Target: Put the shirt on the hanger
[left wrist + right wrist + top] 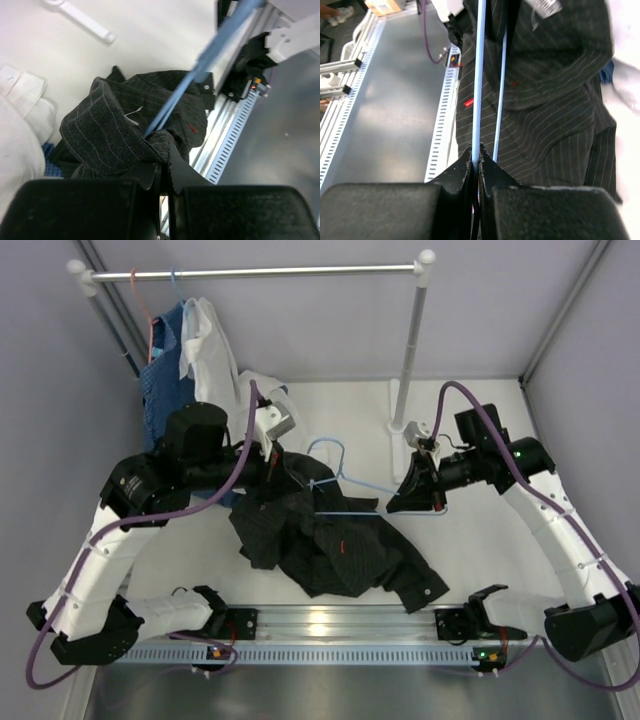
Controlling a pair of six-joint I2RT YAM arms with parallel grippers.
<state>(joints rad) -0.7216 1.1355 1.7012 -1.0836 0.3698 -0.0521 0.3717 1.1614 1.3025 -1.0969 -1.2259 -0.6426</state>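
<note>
The black pinstriped shirt (335, 545) lies crumpled on the white table, its upper edge lifted at the left. The light-blue wire hanger (345, 483) stretches between my two grippers, its hook towards the back and its left end inside the lifted fabric. My left gripper (283, 468) is shut on a fold of the shirt (107, 137); in the left wrist view (164, 161) the hanger wire (200, 70) runs into that fold. My right gripper (402, 502) is shut on the hanger's right end. In the right wrist view (478, 159) the wire (480, 75) passes over the shirt (555, 115).
A clothes rack with a metal rail (250, 273) stands at the back. A white shirt (210, 350) and a blue patterned garment (160, 380) hang from it at the left, with a red hanger (150, 310). The rack's right post (410, 350) stands behind my right gripper. An aluminium rail (340, 625) runs along the near edge.
</note>
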